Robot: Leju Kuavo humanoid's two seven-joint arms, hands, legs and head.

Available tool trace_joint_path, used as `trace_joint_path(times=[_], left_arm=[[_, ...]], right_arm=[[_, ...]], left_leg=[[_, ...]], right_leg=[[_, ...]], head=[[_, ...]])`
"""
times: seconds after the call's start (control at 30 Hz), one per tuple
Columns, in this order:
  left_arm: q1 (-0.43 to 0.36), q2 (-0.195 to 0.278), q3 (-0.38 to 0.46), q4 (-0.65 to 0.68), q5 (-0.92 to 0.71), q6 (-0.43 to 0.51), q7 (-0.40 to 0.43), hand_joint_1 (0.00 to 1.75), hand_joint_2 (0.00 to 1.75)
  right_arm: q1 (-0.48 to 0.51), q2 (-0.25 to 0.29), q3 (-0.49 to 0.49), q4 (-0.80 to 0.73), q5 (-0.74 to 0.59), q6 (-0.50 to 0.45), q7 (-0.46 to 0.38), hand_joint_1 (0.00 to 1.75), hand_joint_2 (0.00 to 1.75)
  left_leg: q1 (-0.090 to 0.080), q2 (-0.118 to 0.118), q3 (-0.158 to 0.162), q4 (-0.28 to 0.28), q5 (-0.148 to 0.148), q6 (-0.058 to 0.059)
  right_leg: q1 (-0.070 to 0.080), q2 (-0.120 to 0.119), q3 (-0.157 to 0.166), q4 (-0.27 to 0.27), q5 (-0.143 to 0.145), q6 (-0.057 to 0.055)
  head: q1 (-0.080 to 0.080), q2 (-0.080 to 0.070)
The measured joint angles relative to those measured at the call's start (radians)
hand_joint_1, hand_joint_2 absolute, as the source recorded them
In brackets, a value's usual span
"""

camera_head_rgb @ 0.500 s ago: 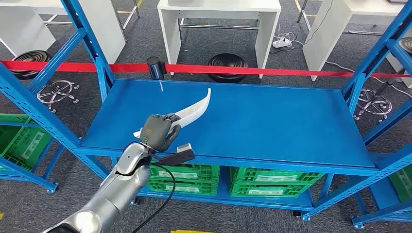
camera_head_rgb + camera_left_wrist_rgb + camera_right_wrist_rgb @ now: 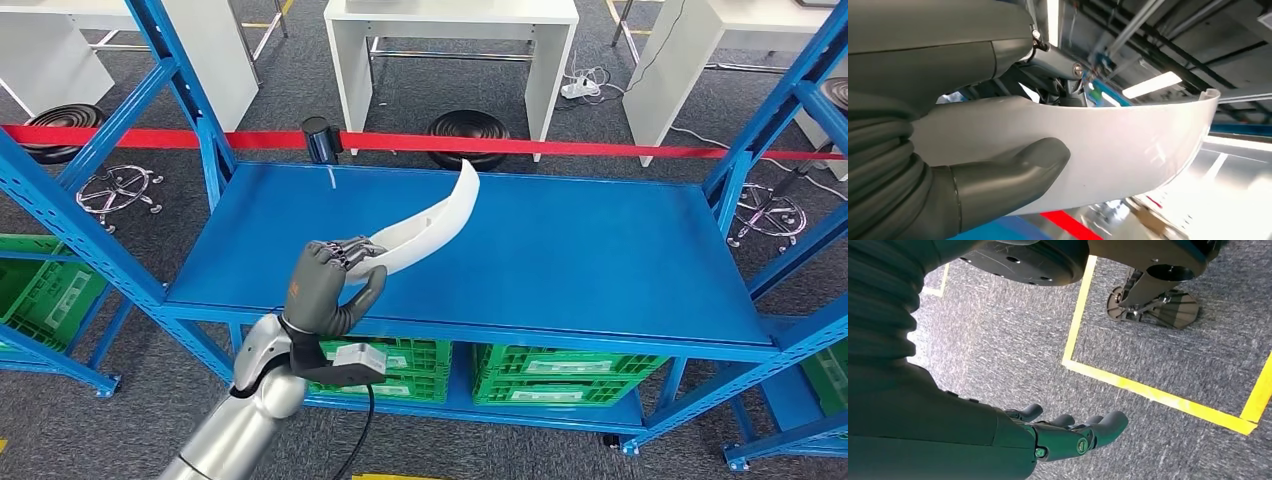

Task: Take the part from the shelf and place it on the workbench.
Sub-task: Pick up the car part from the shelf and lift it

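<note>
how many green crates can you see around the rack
4 at least. Two sit side by side under the blue shelf: one behind the left hand, one to its right. Another is far left, a sliver far right; more may be hidden.

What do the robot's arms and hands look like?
The left arm is shiny silver metal. The left hand is dark grey, with a thick grey thumb and a ribbed cover at the wrist. A black cable runs along the arm. The right hand is dark grey too.

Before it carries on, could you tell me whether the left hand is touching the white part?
Touching: the left wrist view shows the left hand pressing its thumb on the white part.
</note>
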Motion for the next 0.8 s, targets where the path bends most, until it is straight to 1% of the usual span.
trace_joint_path(times=[0.2, 0.4, 0.57, 0.7, 0.8], left_arm=[[0.063, 0.027, -0.019, -0.122, 0.222, -0.259, -0.028, 1.75, 1.75], [0.08, 0.05, -0.023, -0.171, 0.369, -0.447, -0.038, 1.75, 1.75], [0.073, 0.051, -0.023, -0.176, 0.469, -0.571, -0.045, 1.75, 1.75], [0.066, 0.051, -0.024, -0.169, 0.52, -0.641, -0.047, 1.75, 1.75], [0.04, 0.046, -0.031, -0.145, 0.552, -0.693, -0.052, 1.75, 1.75]], right_arm=[[-0.001, 0.0, -0.001, 0.0, 0.018, 0.037, 0.009, 0.0, 1.75], [0.0, 0.0, -0.002, 0.0, 0.013, 0.046, -0.04, 0.0, 1.75], [-0.008, 0.0, -0.004, 0.0, 0.023, 0.068, -0.08, 0.0, 1.75], [-0.018, 0.001, -0.002, 0.0, 0.049, 0.092, -0.084, 0.0, 1.75], [-0.024, 0.005, 0.0, 0.0, 0.053, 0.097, -0.089, 0.0, 1.75]], left_leg=[[0.0, 0.0, 0.0, 0.0, 0.0, 0.0], [0.0, 0.0, 0.0, 0.0, 0.0, 0.0], [0.0, 0.0, 0.0, 0.0, 0.0, 0.0], [0.0, 0.0, 0.0, 0.0, 0.0, 0.0], [0.0, 0.0, 0.0, 0.0, 0.0, 0.0]], right_leg=[[0.0, 0.0, 0.0, 0.0, 0.0, 0.0], [0.0, 0.0, 0.0, 0.0, 0.0, 0.0], [0.0, 0.0, 0.0, 0.0, 0.0, 0.0], [0.0, 0.0, 0.0, 0.0, 0.0, 0.0], [0.0, 0.0, 0.0, 0.0, 0.0, 0.0]], head=[[0.0, 0.0], [0.0, 0.0], [0.0, 0.0], [0.0, 0.0], [0.0, 0.0]])
